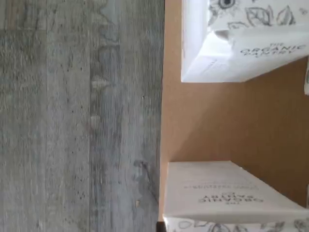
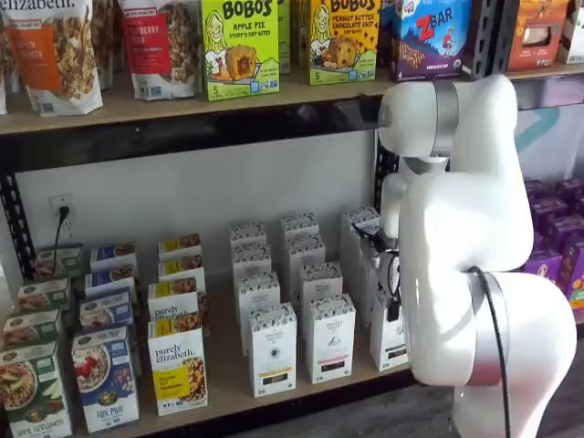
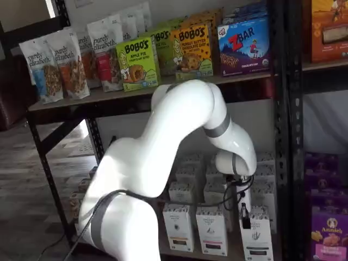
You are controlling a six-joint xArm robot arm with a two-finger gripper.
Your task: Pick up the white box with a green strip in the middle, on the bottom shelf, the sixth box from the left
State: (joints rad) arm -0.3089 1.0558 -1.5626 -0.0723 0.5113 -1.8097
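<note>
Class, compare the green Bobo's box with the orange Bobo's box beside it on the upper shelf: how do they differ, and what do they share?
The green Bobo's box has a lime-green front; the orange Bobo's box has an orange-yellow one. The green box reads Apple Pie; the orange box reads Peanut Butter Chocolate Chip. Both stand upright, fronts outward, on the upper shelf.

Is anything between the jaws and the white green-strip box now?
Nothing visible. The gripper hangs at the top of the white box at the front of the bottom shelf; the neighbouring carton stands beside it, not between.
</note>
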